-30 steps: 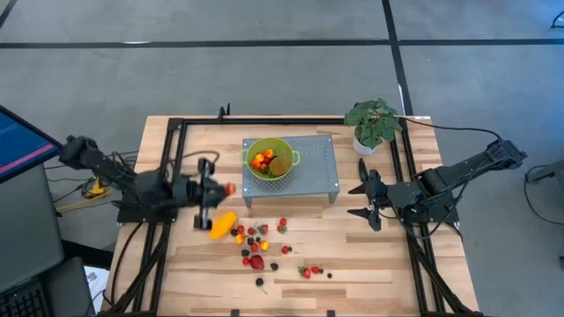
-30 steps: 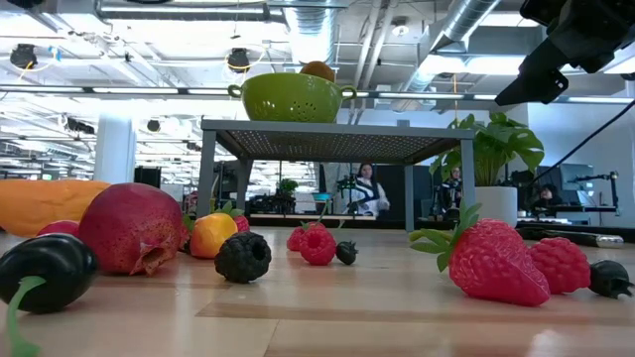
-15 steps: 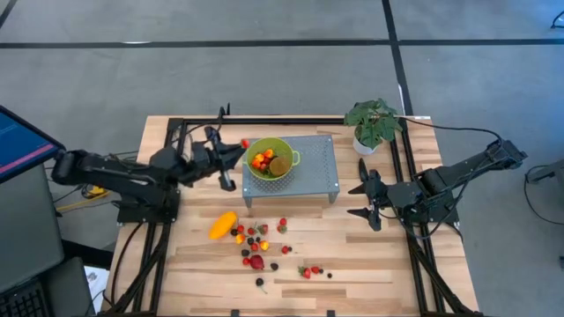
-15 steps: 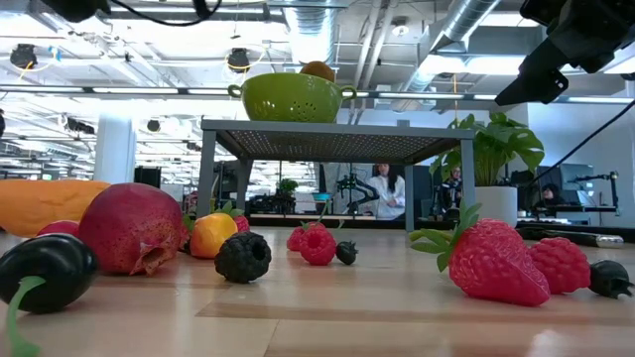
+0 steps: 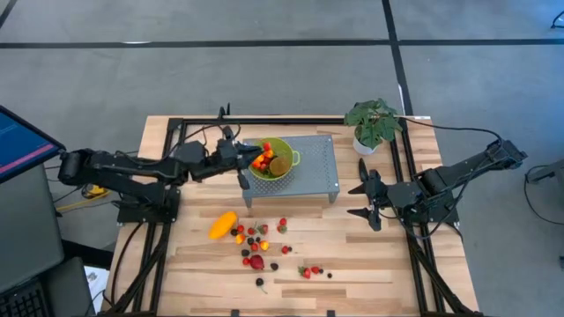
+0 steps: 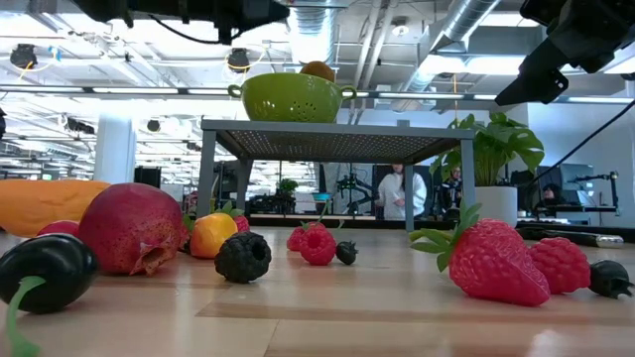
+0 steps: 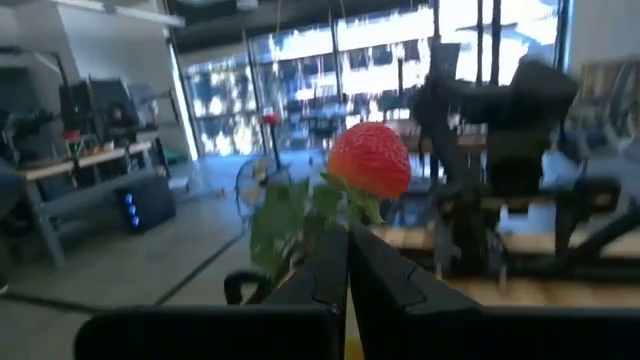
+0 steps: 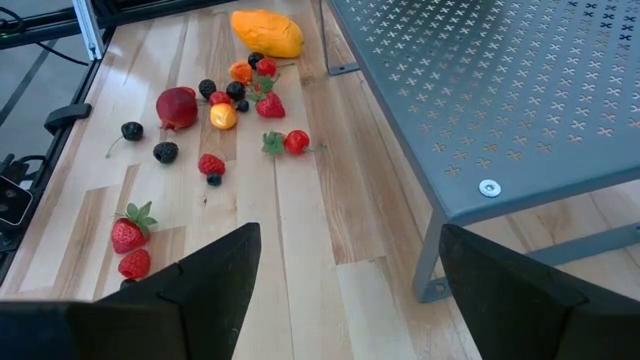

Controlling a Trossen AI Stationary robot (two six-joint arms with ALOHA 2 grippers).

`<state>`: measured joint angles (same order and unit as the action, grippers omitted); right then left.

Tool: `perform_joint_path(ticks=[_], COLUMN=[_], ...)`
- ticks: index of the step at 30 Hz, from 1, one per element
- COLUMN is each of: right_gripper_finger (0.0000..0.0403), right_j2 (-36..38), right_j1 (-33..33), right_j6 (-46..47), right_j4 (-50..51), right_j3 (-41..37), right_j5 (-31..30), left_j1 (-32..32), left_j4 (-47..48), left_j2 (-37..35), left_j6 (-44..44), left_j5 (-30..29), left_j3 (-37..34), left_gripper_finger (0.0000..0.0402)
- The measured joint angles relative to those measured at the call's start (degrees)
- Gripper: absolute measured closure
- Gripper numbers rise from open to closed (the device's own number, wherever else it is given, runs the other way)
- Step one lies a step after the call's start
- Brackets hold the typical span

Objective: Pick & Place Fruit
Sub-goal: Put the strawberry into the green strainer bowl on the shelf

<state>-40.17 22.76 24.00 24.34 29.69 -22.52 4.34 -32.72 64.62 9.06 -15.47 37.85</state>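
My left gripper (image 5: 249, 159) reaches from the table's left to the left rim of the green colander (image 5: 273, 159). It is shut on a red strawberry (image 7: 368, 160) with green leaves. The colander stands on a grey perforated stand (image 5: 315, 163) and holds orange and red pieces and a brown-green oval (image 5: 280, 165). On the wood in front lie a long orange-yellow fruit (image 5: 222, 224), a red round fruit (image 5: 256, 261) and several berries (image 5: 282, 225). My right gripper (image 5: 366, 201) waits open, right of the stand. My left gripper pinches the strawberry between its two shut fingers (image 7: 325, 262) at the green leafy cap (image 7: 318, 208). The red body sticks out beyond the fingertips. The fruit is lifted clear, high above the table by the colander's left rim.
A leafy potted plant (image 5: 372, 123) stands at the far right corner behind my right arm. Black frame rails (image 5: 173, 150) run along the table's left, right and far sides. Bare wood shows between the berries and the near edge. People stand in the room beyond.
My left gripper, shut on the red berry throughout, has swung from just left of the stand's front toward the far edge, then moved right to the colander's left rim. The right arm has kept still.
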Motion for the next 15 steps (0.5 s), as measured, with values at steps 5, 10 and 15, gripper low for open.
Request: perform_joint_path(ticks=[5,10,15], right_gripper_finger=[0.0101,0.0101,0.0101], right_j2=[0.0,0.0,0.0], right_j1=[0.0,0.0,0.0], right_j6=[0.0,0.0,0.0], right_j4=[0.0,0.0,0.0], right_j3=[0.0,0.0,0.0], right_j5=[0.0,0.0,0.0], left_j1=[0.0,0.0,0.0], left_j4=[5.9,11.0,16.1], left_j2=[0.0,0.0,0.0], left_j6=[0.0,0.0,0.1], left_j5=[-1.2,-2.0,-3.1], left_j3=[0.0,0.0,-0.1], left_gripper_finger=[0.0399,0.0399,0.0399])
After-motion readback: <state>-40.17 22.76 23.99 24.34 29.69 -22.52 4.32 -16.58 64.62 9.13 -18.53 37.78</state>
